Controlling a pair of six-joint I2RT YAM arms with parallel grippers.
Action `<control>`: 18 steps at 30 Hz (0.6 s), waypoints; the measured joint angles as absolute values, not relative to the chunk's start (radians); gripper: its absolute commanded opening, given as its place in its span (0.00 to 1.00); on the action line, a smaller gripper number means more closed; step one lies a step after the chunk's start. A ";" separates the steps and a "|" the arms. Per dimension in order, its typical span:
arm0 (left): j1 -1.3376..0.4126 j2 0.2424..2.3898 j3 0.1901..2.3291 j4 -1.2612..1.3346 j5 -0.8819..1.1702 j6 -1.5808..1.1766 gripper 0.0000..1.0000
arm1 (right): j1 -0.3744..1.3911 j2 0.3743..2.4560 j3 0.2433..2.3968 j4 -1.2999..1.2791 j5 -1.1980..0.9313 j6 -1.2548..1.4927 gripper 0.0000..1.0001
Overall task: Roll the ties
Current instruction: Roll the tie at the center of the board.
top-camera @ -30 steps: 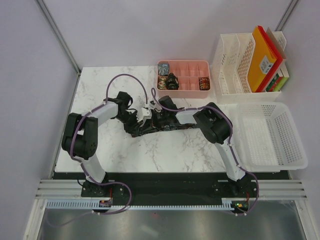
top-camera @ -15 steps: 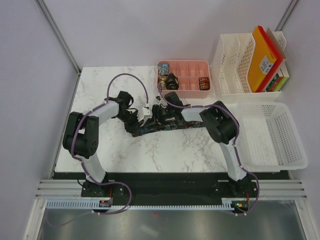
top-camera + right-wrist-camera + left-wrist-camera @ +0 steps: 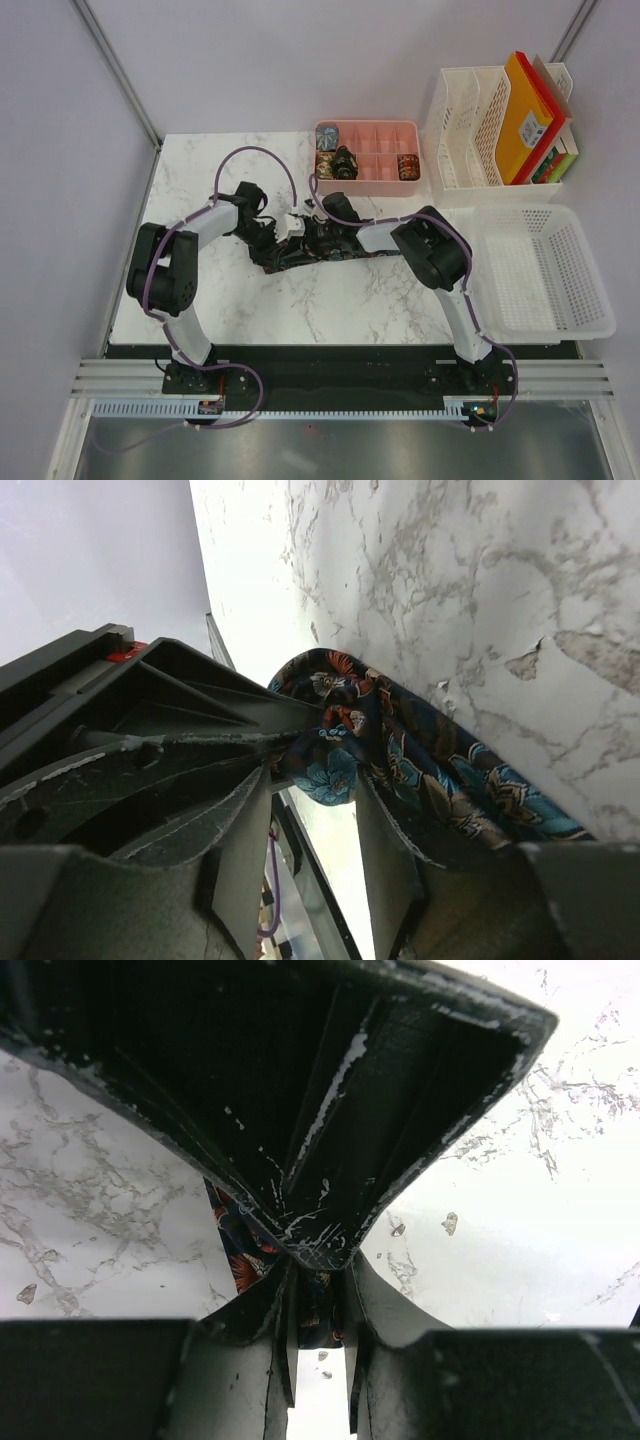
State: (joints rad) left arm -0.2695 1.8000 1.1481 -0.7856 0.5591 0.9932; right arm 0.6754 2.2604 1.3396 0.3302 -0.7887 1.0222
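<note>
Nearest the arm bases, the white marble-patterned tabletop [image 3: 230, 300] carried one unrolled strip, a dark navy floral necktie [image 3: 440, 780] with orange and blue flowers, lying mid-table between the two grippers. The left gripper [image 3: 318, 1310] had its jaws drawn narrow, pinching the floral necktie's edge at the tips. The right gripper [image 3: 315, 780] had its jaws well apart, a bunched fold lying between their tips.

To the right lay a white perforated plastic basket [image 3: 530, 212]. Farther back, the pink plastic compartment tray [image 3: 368, 124] held four coils in separate cells: a grey-blue rolled tie [image 3: 328, 139], a brown patterned rolled tie, a dark rolled tie [image 3: 346, 162] just behind the grippers, and a red-orange patterned rolled tie [image 3: 408, 166] at its right end. Beyond it, a white slotted file holder [image 3: 460, 140] held orange and yellow folders [image 3: 525, 115].

From above, the arms hid both grips; only the wrist views showed them. The other gripper's dark body blocked most of the left wrist view.
</note>
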 measured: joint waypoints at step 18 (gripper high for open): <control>-0.186 1.734 1.115 -0.764 0.613 0.992 0.60 | 0.645 2.296 1.370 0.250 -0.782 0.961 0.00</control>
